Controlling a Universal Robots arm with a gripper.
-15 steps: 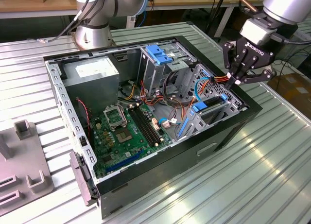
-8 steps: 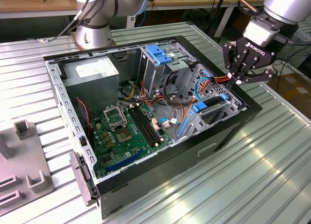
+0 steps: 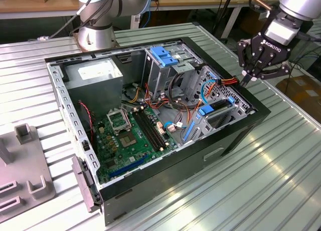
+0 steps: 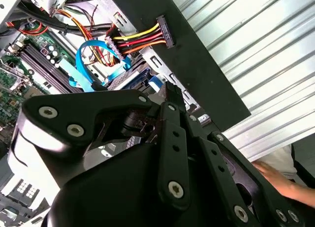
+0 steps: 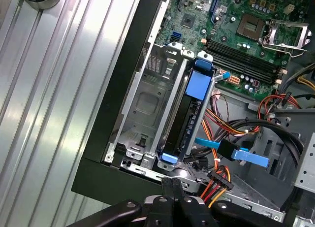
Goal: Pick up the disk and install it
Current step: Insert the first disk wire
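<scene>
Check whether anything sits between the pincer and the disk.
Nothing visible does. The shut pincer hangs over the case edge; the disk stands in its bay below. A power plug lies beside the path.

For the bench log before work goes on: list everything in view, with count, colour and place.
table: one, silver, ribbed.
computer case: one, black, open on the table.
motherboard: one, green, case floor.
power supply: one, grey, white sticker, case corner.
drive cage: one, grey, blue-topped, beside the power supply.
disk: one, dark, blue carrier, on edge in its bay.
power cable: one, red-yellow-black, connector on the case rim.
data cable: one, blue, beside the power cable.
fixture blocks: several, grey, exterior view's left.
person's hand: one, beside the table.
arm base: one, silver, beyond the case.
gripper: one, black, shut, empty, above the case rim.
</scene>
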